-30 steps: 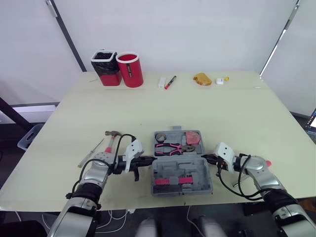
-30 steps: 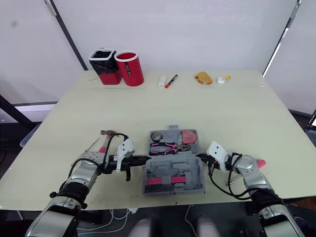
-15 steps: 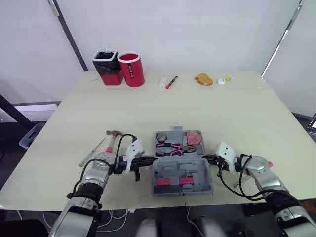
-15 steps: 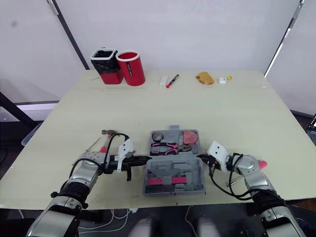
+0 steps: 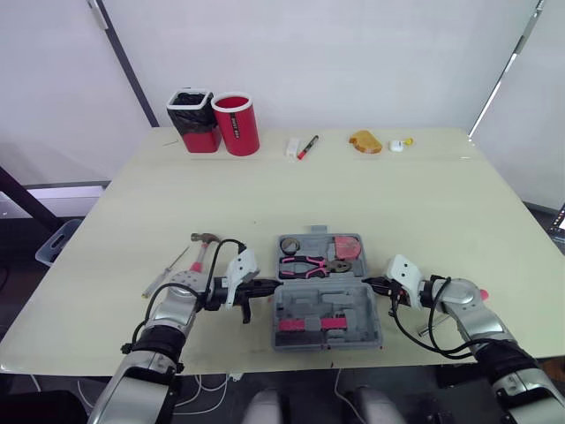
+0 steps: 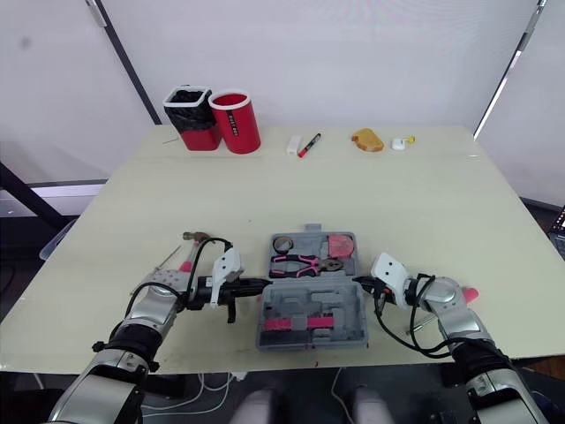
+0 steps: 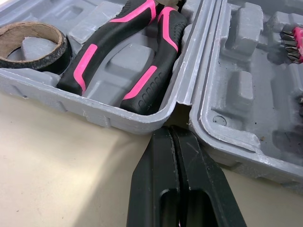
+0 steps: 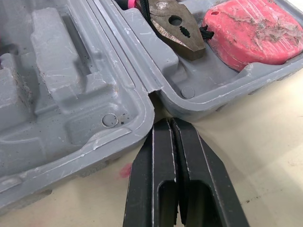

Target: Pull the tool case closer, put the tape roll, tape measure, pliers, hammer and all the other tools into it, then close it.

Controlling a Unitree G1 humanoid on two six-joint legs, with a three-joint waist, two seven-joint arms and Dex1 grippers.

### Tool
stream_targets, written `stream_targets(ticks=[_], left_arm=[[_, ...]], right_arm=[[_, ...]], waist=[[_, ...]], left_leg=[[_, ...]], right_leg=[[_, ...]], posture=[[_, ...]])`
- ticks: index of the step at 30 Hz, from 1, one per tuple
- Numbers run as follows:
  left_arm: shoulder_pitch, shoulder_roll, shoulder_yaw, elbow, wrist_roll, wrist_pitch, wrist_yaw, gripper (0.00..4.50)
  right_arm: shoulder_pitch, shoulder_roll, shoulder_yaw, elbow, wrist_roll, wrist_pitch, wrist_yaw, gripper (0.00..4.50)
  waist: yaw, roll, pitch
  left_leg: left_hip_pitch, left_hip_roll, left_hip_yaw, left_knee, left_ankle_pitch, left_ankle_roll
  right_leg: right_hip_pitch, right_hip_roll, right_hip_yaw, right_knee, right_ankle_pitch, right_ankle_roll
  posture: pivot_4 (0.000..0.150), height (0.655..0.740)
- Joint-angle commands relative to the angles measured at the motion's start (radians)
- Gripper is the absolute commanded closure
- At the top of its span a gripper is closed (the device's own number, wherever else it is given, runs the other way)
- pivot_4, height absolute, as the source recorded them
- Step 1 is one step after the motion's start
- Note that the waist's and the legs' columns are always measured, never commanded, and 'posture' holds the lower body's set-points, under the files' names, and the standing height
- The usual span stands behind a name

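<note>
The grey tool case [image 5: 305, 305] lies open near the table's front edge. Its far half holds a black tape roll [image 5: 289, 245], pink-handled pliers [image 5: 305, 263] and a pink tape measure [image 5: 345, 246]. Pink bits sit in the near half. My left gripper [image 5: 265, 285] is shut, its tip against the case's left side at the hinge [image 7: 173, 135]. My right gripper [image 5: 369, 283] is also shut, tip at the hinge on the right side [image 8: 165, 124]. On the table left of the case lie a hammer [image 5: 201, 247] and a screwdriver [image 5: 163, 276].
At the table's far edge stand a red cup [image 5: 236, 124] and a black-lined bin [image 5: 192, 120], with a marker [image 5: 305, 147], a small white block [image 5: 290, 147] and an orange object [image 5: 363, 141]. A pink-tipped tool [image 5: 479, 294] lies by my right arm.
</note>
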Motion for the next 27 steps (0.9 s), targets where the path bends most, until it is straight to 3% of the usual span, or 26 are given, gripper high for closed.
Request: stream_targets(ticks=[1,27], left_arm=[[-0.021,-0.015,0.012,0.012,0.000,-0.019,0.027,4.47],[-0.019,-0.010,-0.002,0.028,0.010,-0.019,0.004,4.47]], right_arm=[[0.015,0.005,0.018,-0.004,-0.006,0.001,0.006,4.43],[-0.038,0.019,-0.009,0.089,-0.027,-0.108,-0.068,4.43]], waist=[[0.000,0.000,0.000],[-0.003,0.000,0.000]], left_leg=[[0.000,0.000,0.000,0.000,0.000,0.000],[0.000,0.000,0.000,0.000,0.000,0.000]], right_leg=[[0.000,0.000,0.000,0.000,0.000,0.000],[0.000,0.000,0.000,0.000,0.000,0.000]], posture=[[0.150,0.7400],[0.150,0.7400]])
